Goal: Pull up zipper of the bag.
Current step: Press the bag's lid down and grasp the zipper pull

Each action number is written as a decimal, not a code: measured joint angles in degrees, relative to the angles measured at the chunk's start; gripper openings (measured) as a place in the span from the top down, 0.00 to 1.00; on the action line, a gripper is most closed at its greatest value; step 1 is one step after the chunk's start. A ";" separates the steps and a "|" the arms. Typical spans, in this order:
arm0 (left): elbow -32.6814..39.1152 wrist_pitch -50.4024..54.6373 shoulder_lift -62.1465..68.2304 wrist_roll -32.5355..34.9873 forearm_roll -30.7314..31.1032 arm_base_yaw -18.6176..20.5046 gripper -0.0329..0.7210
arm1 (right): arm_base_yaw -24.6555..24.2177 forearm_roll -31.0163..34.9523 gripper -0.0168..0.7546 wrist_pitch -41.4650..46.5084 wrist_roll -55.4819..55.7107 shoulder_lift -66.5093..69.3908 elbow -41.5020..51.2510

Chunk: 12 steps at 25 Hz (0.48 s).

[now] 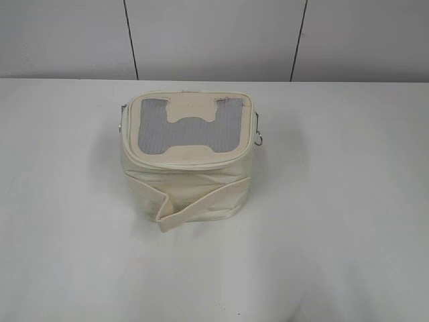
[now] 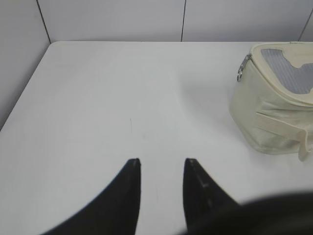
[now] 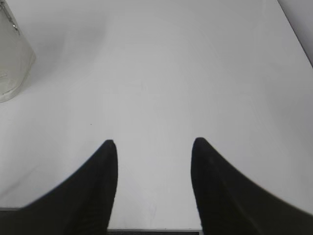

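Note:
A cream bag (image 1: 186, 157) with a grey mesh panel on its top stands in the middle of the white table. A cream strap hangs loose across its front. Metal rings show at its left and right top corners. Its zipper pull is too small to tell. The bag also shows at the right edge of the left wrist view (image 2: 274, 98) and as a sliver at the top left of the right wrist view (image 3: 12, 54). My left gripper (image 2: 161, 161) is open and empty, left of the bag. My right gripper (image 3: 154, 143) is open and empty, right of the bag. Neither gripper shows in the exterior view.
The white table (image 1: 335, 221) spreads wide on all sides of the bag. Grey wall panels (image 1: 214, 37) stand behind the table's far edge. The table's left edge (image 2: 24, 93) shows in the left wrist view.

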 joint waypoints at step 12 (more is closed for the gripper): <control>0.00 0.00 0.00 0.00 0.00 0.00 0.64 | 0.00 5.94 0.47 -0.72 -1.37 0.46 -0.17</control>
